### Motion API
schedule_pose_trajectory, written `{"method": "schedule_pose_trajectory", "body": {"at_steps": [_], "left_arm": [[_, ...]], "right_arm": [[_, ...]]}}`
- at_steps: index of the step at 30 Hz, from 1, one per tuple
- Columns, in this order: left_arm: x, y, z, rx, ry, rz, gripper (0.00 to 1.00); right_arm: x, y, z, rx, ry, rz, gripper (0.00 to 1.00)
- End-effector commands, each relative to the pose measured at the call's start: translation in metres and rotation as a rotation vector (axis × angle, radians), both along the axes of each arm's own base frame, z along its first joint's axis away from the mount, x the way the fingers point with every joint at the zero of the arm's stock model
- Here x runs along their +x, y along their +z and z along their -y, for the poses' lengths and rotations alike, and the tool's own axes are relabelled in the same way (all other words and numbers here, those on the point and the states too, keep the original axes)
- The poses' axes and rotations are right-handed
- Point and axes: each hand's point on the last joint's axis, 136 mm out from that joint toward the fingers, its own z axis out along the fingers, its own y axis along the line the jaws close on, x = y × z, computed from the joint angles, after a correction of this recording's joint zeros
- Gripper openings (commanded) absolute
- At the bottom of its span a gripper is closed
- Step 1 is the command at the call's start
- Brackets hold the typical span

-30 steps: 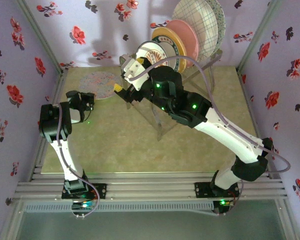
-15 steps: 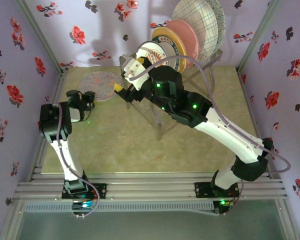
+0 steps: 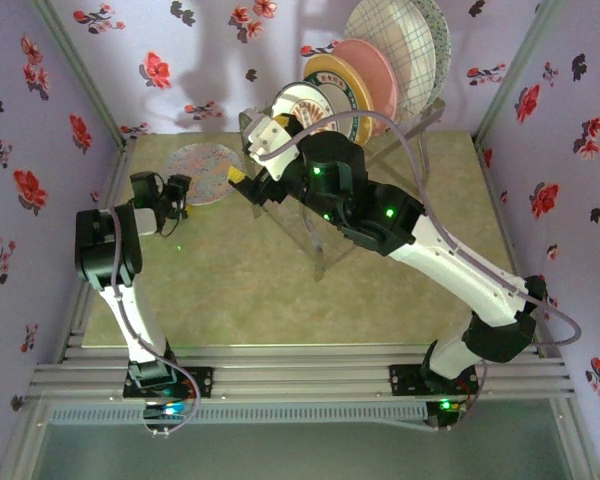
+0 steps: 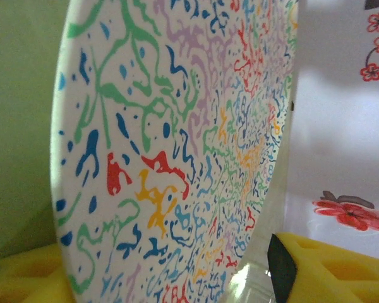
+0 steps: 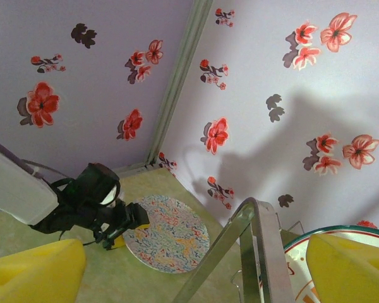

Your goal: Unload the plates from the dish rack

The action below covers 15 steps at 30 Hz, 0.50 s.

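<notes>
Two grippers, both with jaws apart. At the left gripper (image 3: pixel 183 188), the yellow pads (image 4: pixel 328 274) straddle the eight o'clock rim of the speckled plate (image 4: pixel 177 151). In the left wrist view one pad stands clear of the patterned face; contact at the other pad cannot be told. That plate lies flat on the green table (image 3: pixel 240 290), at about ten o'clock in the overhead view, near the back wall (image 3: pixel 210 50).

At the right gripper (image 5: pixel 196 252), the pads are spread wide with nothing between them. It hangs at the nine o'clock end of the dish rack (image 3: pixel 318 245).

Plates stand on edge in the rack, running toward one o'clock: white plate with orange centre (image 3: pixel 310 100), yellow plate with dark rim (image 3: pixel 335 75), pink plate (image 3: pixel 380 65), grid plate (image 3: pixel 395 35), and a pale plate (image 3: pixel 440 25) behind the grid one.

In the right wrist view a clear rack bar (image 5: pixel 252 252) rises at five o'clock, just beside the white plate's rim.
</notes>
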Motion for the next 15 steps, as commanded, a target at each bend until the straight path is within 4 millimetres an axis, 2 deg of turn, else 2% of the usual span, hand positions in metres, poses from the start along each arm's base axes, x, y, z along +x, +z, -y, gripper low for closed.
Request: {"method": "schedule_pose_trajectory", "body": {"at_steps": [1,10,15], "left_arm": [[-0.013,0.005,0.005,0.020,-0.033,-0.087,0.70],[-0.033,0.007,0.005,0.045,-0.038,-0.210,0.81],[-0.044,0.024,0.006,0.064,-0.037,-0.217,0.86]], "right_arm": [[-0.006,0.026,0.016,0.067,-0.015,0.009,0.91],[-0.008,0.031,0.024,0.080,-0.023,0.017,0.91],[-0.006,0.042,0.039,0.071,-0.064,0.065,0.91]]}}
